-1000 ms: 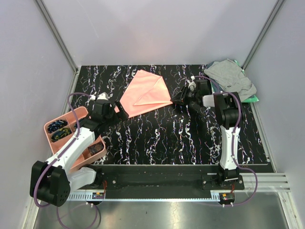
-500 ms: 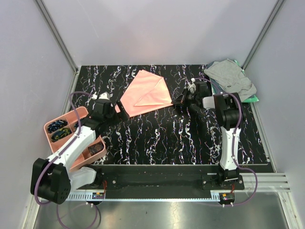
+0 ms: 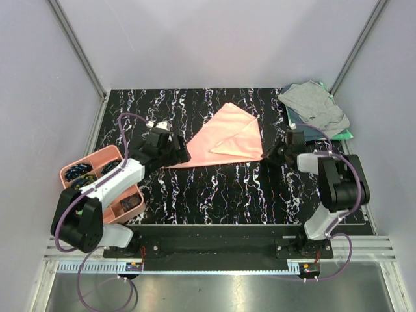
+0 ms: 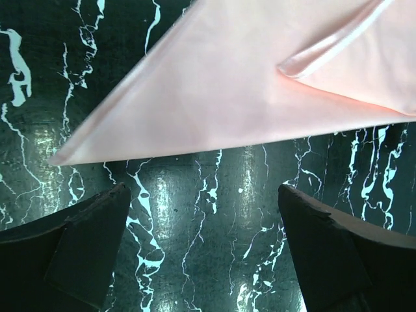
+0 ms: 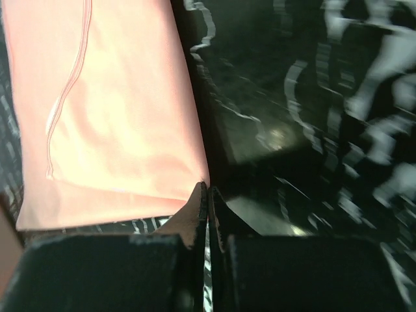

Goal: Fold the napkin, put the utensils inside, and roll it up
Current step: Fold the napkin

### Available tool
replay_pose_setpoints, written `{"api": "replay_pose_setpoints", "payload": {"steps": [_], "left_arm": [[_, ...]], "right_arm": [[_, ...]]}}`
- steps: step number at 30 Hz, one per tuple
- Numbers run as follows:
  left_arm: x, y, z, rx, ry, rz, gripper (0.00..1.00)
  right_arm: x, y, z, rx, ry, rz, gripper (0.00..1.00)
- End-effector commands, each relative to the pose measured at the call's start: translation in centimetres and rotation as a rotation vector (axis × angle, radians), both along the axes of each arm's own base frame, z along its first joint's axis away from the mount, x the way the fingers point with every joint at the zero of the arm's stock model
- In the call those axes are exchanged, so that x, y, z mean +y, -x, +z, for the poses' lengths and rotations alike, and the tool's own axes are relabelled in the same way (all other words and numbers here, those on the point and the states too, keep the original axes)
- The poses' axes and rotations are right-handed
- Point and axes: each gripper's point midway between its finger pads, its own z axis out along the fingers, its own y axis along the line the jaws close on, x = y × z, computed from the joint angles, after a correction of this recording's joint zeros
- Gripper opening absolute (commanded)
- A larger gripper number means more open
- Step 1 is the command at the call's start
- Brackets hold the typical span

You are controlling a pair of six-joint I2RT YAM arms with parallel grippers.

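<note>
The left gripper (image 4: 201,201) hangs wide open over the bare black table (image 4: 214,260). The napkin (image 4: 227,84) lies just ahead of its fingers. The cloth's long lower edge runs across in front of them, and its sharp corner sits just ahead of the left finger (near, but not touching). Behind this gripper and to its left sits a pink tray (image 3: 70,170). The right gripper (image 5: 205,190) is pinched tight on the napkin's near corner, and the cloth spreads ahead and to its left with a folded flap on top. Between the two grippers, open table runs along the napkin's lower edge. Beyond the right gripper, to its right, a grey cloth (image 3: 312,104) lies heaped near the table's far edge.
</note>
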Motion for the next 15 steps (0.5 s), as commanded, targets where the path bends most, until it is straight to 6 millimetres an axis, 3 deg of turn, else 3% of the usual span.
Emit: {"api": "replay_pose_setpoints", "payload": {"steps": [1, 4, 9, 11, 15], "left_arm": [[-1.5, -2.1, 1.9, -0.085, 0.048, -0.018, 0.99], [-1.0, -1.7, 1.0, -0.069, 0.036, 0.005, 0.99], [0.2, -0.4, -1.2, -0.021, 0.027, 0.074, 0.97], [0.9, 0.4, -2.4, 0.001, 0.022, 0.116, 0.91], [1.2, 1.1, -3.4, 0.017, 0.051, 0.158, 0.79]], "right_arm": [[-5.1, 1.3, 1.2, -0.031, 0.176, -0.178, 0.0], [-7.1, 2.4, 1.2, -0.02, 0.189, -0.23, 0.0], [-7.4, 3.1, 0.8, 0.009, 0.189, -0.239, 0.01], [-7.2, 3.1, 0.6, 0.016, 0.179, -0.235, 0.06], [-6.8, 3.1, -0.1, 0.04, 0.162, -0.216, 0.26]]}}
